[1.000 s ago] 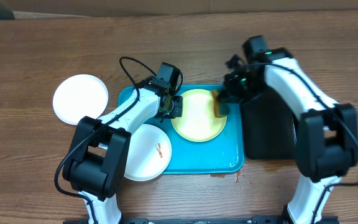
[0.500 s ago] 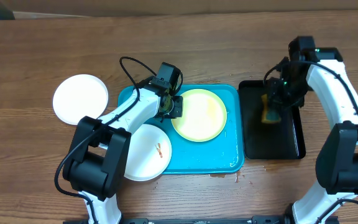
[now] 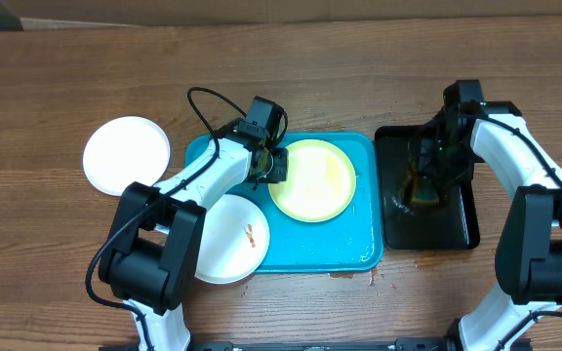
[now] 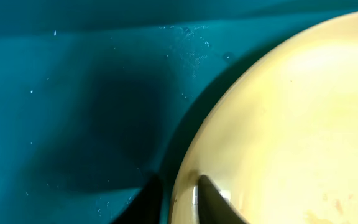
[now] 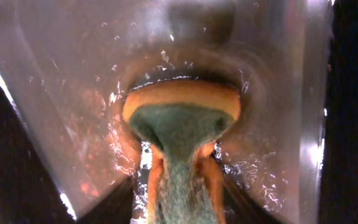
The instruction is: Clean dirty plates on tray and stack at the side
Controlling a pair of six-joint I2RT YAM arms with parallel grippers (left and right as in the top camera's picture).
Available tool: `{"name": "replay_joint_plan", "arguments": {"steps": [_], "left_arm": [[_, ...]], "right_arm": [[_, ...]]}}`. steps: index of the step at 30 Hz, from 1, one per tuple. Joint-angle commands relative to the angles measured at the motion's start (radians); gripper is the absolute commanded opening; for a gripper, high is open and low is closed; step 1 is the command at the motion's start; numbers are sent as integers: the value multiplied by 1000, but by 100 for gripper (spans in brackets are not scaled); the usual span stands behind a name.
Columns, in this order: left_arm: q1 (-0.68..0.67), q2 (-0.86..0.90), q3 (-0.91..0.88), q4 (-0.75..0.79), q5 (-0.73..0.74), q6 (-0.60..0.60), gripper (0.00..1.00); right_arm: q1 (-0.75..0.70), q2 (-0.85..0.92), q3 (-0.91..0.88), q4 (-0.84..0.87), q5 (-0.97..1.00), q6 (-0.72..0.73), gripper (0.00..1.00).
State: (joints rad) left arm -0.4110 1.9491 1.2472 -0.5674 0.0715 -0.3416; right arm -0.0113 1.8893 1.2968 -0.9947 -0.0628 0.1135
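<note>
A pale yellow-green plate (image 3: 312,180) lies in the turquoise tray (image 3: 320,249). My left gripper (image 3: 273,166) is at the plate's left rim. In the left wrist view its fingers (image 4: 213,199) straddle the rim of the plate (image 4: 291,124), and a thin gap shows beside the outer finger. A white plate (image 3: 227,239) with an orange-brown smear overlaps the tray's front left corner. Another white plate (image 3: 126,154) rests on the table at the left. My right gripper (image 3: 425,180) stands open over the black tray, with a green and orange sponge (image 5: 182,124) loose between its fingers.
The narrow black tray (image 3: 457,229) lies right of the turquoise one and holds water that ripples round the sponge (image 3: 421,190). A black cable loops above my left arm. Bare wooden table lies behind both trays.
My right arm carried the sponge from the yellow-green plate over to the black tray, then its jaws parted. My left jaws eased apart at the plate's rim.
</note>
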Motion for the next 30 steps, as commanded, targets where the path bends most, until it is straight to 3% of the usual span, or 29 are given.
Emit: {"name": "replay_joint_plan", "arguments": {"steps": [1,3,6,11,14,17,19,24,30], "left_arm": [[-1,16,-3,4,7,-3,37],[-1,16,-3,4,7,-3,46],[-1,16,-3,3,7,-3,48],[-3,18,-13,0,6,-3,49],[-3,24,-34,10,7,-3,47],[-3,29,-51,24,7,-3,32],[-3,29,-51,23,6,-2,6],[6,25,5,-19,-2,43,4],[45,16,200,-240,-23,58,4]], "right_arm": [[4,-17,2,2,10,-6,61],[-4,-17,41,-28,10,-5,65],[-42,-17,148,-98,10,32,72],[-170,-17,275,-122,10,51,99],[-248,-17,278,-121,10,50,100],[-308,-16,277,-114,10,50,100],[-337,-16,277,-105,10,50,100],[-370,-16,277,-106,10,50,100],[-370,-16,277,-106,10,50,100]]}}
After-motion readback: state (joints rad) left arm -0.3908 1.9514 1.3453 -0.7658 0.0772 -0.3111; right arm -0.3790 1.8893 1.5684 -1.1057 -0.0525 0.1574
